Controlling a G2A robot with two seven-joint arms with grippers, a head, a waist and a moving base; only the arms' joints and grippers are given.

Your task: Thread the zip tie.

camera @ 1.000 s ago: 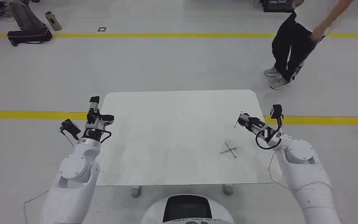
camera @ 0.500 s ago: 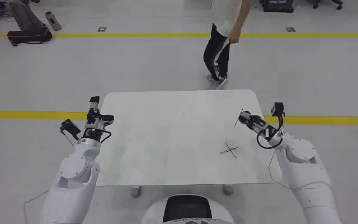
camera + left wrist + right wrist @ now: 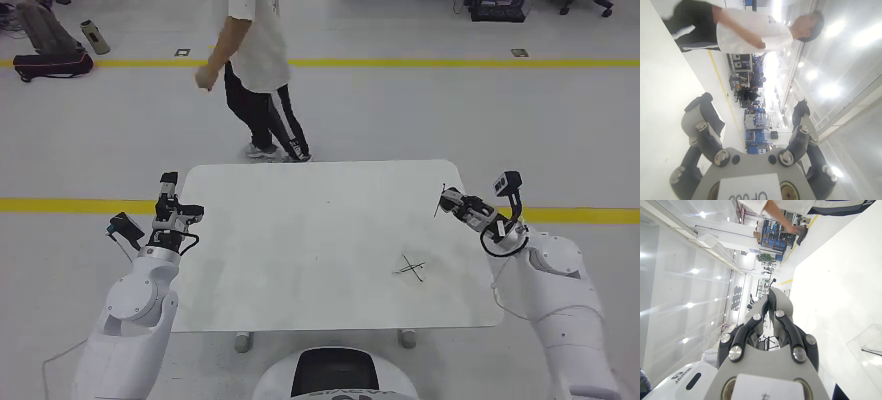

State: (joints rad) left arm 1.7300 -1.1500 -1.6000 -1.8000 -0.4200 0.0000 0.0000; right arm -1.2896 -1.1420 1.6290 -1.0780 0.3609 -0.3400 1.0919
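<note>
Between the closed pads of the right gripper [image 3: 769,292] a black zip tie [image 3: 773,281] is clamped, with a short length projecting past the fingertips and the rest running off the other side of the tool, held above the white table [image 3: 300,230] at its edge. Whether the projecting end is head or tail cannot be determined. Well apart from this tool, across the table, the left gripper [image 3: 752,102] stands with its jaws wide apart and nothing between them. Three spare zip ties [image 3: 410,267] lie crossed on the surface, below and inboard of the right gripper. Assessment: threading has not begun. Recommended practice: bring both tools together over the table, have the left take the free end close to its tip so the strap cannot flex, and line the tail squarely with the head slot before pushing.
</note>
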